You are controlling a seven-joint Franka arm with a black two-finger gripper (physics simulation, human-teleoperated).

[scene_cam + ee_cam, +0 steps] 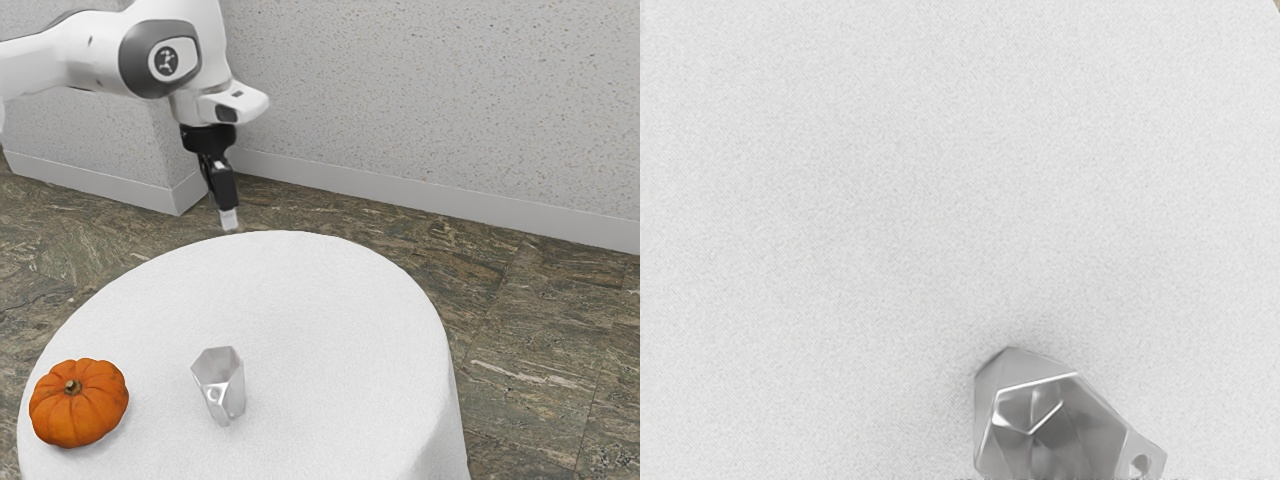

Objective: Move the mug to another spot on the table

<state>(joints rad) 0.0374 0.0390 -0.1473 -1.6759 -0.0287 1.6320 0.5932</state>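
Mug (pixel 219 384) stands upright on the table (pixel 330 300), well apart from the gripper (pixel 229 224).

home-like room: marble floor (pixel 550 330), clothed table (pixel 320 310), pumpkin (pixel 78 402)

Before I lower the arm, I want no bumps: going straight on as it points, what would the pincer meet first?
Probably the bare white table near its far edge. The pincer points down, apart from the mug and pumpkin; depth is hard to judge.

mug (pixel 219 383) on table (pixel 330 290) | pumpkin (pixel 78 402) on table, toward the exterior view's left of mug, apart
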